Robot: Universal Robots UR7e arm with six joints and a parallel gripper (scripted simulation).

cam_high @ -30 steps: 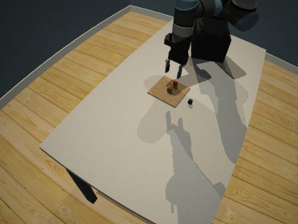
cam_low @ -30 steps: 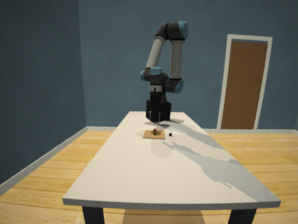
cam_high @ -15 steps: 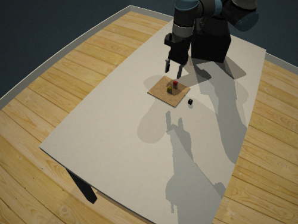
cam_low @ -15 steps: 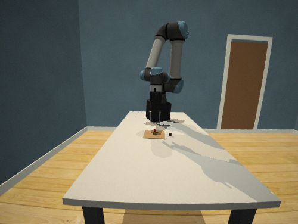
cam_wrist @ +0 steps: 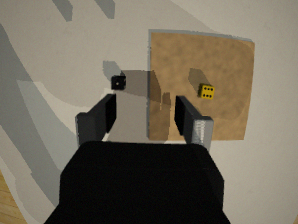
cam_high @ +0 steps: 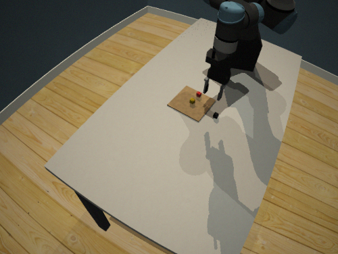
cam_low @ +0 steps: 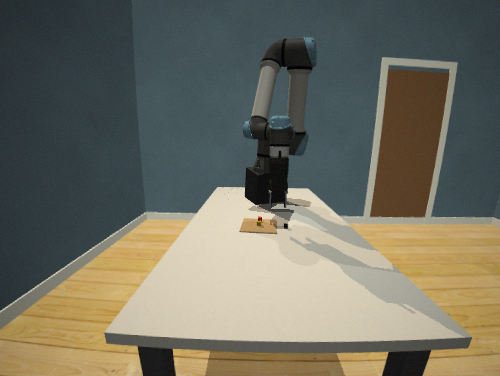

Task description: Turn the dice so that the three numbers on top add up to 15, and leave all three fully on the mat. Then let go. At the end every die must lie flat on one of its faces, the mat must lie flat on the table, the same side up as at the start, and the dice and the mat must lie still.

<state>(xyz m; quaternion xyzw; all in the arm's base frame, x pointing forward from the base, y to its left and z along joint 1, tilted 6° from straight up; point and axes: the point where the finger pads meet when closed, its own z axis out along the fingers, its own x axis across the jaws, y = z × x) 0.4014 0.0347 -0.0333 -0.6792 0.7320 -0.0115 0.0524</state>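
Blue walls back a pale table (cam_high: 135,101) (cam_low: 280,290) where a gripper (cam_high: 213,90) (cam_low: 278,199) (cam_wrist: 145,107), wide open and empty, hangs above; the black die (cam_high: 215,115) (cam_low: 285,226) (cam_wrist: 118,82) sits off the mat (cam_high: 182,103) (cam_low: 250,228) (cam_wrist: 200,45), just right of it, nearer the exterior camera than the fingers.

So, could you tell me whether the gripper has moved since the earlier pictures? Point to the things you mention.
Yes: in the top view, the gripper (cam_high: 213,90) (cam_low: 278,200) (cam_wrist: 145,107) has shifted toward the black die (cam_high: 215,115) (cam_low: 285,226) (cam_wrist: 118,82).
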